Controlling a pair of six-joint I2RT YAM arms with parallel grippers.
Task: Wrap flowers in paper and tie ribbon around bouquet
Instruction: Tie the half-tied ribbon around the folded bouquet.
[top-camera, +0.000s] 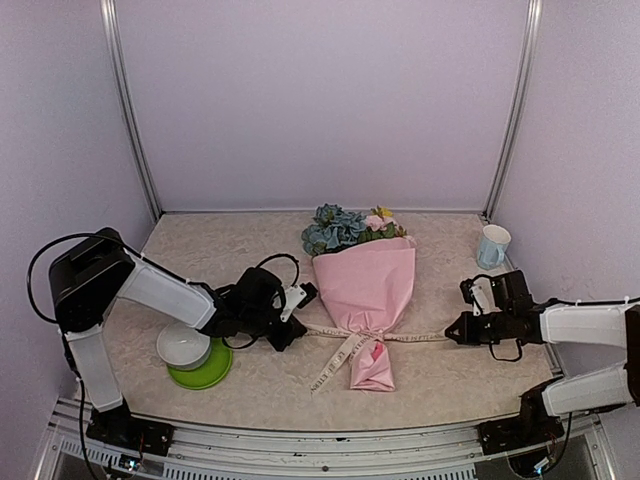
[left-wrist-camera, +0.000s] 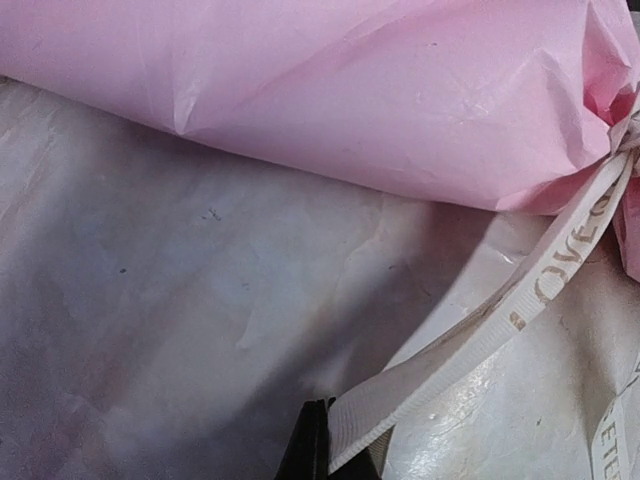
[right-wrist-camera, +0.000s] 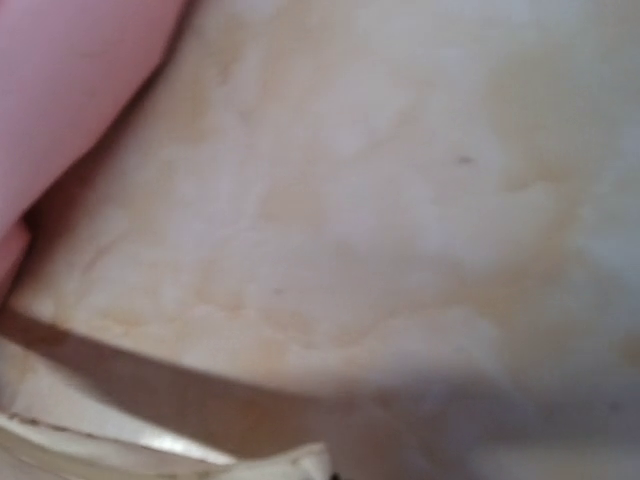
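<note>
left gripper (top-camera: 284, 337) pinching one tail of the ribbon (left-wrist-camera: 480, 340), right gripper (top-camera: 456, 330) pressed shut, seemingly pinching the other tail; ribbon running left-right, crossing the knotted neck of the bouquet (top-camera: 365, 285), lying roughly midway between the two, flowers (top-camera: 340, 228) pointing away.

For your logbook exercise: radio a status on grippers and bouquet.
Left gripper shut on ribbon. Right gripper shut on its other end. Bouquet wrapped, tied. Mug, bowl well aside.
</note>
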